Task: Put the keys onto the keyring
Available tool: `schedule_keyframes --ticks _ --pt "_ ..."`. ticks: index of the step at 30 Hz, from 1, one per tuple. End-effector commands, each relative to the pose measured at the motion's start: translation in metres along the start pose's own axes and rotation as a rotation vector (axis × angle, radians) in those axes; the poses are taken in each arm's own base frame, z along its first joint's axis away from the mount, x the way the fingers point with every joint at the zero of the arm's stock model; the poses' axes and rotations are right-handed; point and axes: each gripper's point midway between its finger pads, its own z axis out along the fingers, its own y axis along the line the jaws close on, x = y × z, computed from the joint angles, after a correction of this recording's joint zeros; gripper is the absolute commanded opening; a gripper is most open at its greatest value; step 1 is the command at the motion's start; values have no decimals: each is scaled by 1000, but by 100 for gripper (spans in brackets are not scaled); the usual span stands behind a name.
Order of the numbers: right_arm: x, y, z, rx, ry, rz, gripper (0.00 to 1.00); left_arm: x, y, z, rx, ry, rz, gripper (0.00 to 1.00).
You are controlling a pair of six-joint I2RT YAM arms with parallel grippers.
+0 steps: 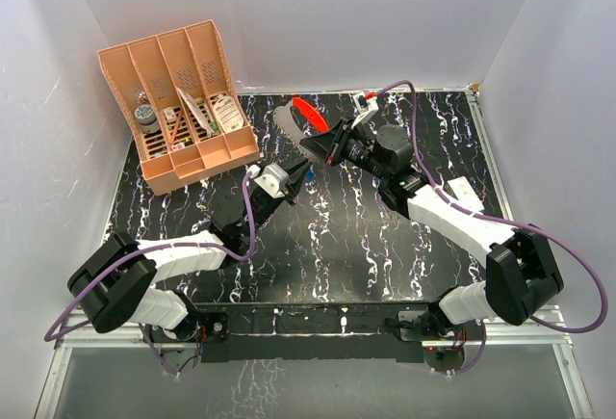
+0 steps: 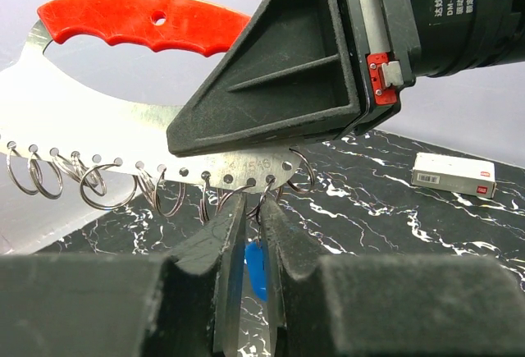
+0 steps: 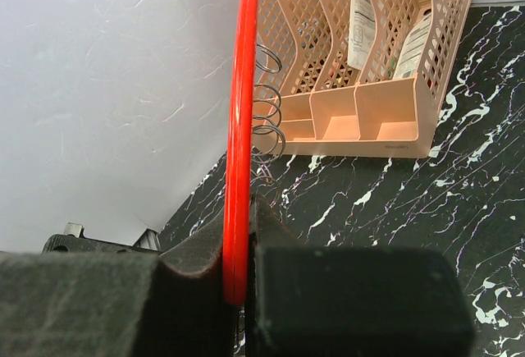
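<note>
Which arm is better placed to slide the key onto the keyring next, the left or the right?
Left. The left claw is closing on the key just under the lower edge of the keyring; the right claw is clamped on the keyring, so it should only steady it.

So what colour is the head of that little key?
The key has a bright blue head, clearest in the left wrist view.

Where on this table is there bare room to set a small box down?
Bare: near-centre table between left arm and right arm; also behind the white box, back right. Crowded: beside the orange organizer and mid-table around the keyring.
</note>
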Motion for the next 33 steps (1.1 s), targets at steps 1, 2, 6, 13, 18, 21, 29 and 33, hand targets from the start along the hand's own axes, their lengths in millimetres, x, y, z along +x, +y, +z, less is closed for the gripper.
schedule_keyframes --ticks 1,2,6,13,18,21,29,33 --pt "-18 17 0 -43 -53 -47 0 -34 -1 3 13 -113 1 10" --pt "-17 17 0 -40 -51 -49 0 -35 -1 3 16 -116 1 9" --pt "-15 14 1 -29 -41 -54 0 -37 -5 3 36 -119 0 0" --pt "-13 10 3 -13 -30 -62 0 -47 -7 2 47 -132 -47 0" --pt "-17 11 3 -8 -39 -75 0 -47 -2 1 14 -96 -97 0" --pt "-21 9 3 9 -39 -89 0 -43 3 2 -20 -49 -147 0" --pt "-23 7 4 20 -30 -97 3 -42 28 3 -194 31 -278 0" --pt "-27 4 2 31 -38 -109 12 -40 34 4 -234 66 -307 0"
